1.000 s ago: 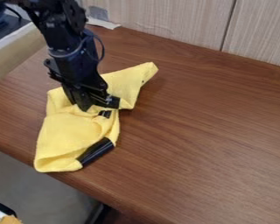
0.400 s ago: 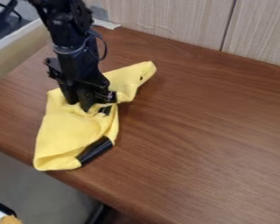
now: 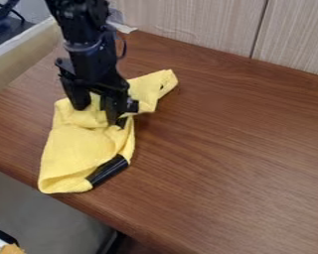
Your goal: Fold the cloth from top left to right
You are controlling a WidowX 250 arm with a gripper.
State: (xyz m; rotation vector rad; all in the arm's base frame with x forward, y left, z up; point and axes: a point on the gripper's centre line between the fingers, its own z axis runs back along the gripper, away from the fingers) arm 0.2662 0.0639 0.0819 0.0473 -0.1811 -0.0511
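The gripper point(image 3: 97, 113) hangs over the upper part of the yellow cloth point(image 3: 75, 154), left of the view's centre. Its two fingers stand apart, open, with yellow fabric visible between them. The cloth lies rumpled and partly folded, long from lower left to upper right, with a narrow flap point(image 3: 155, 84) pointing to the upper right. A black patch point(image 3: 109, 170) shows at its lower right edge, and a smaller dark patch sits beside the right finger. Part of the cloth's upper middle is hidden behind the gripper.
The brown wooden table point(image 3: 234, 149) extends right of the cloth. A pale panelled wall point(image 3: 195, 22) borders its back. The table's front edge passes close to the cloth's lower left corner. A light ledge point(image 3: 22, 52) runs along the upper left.
The gripper's fingers have spread apart, and the arm has shifted slightly to the right. The flap at the cloth's upper right has drawn in a little; the lower part looks almost the same.
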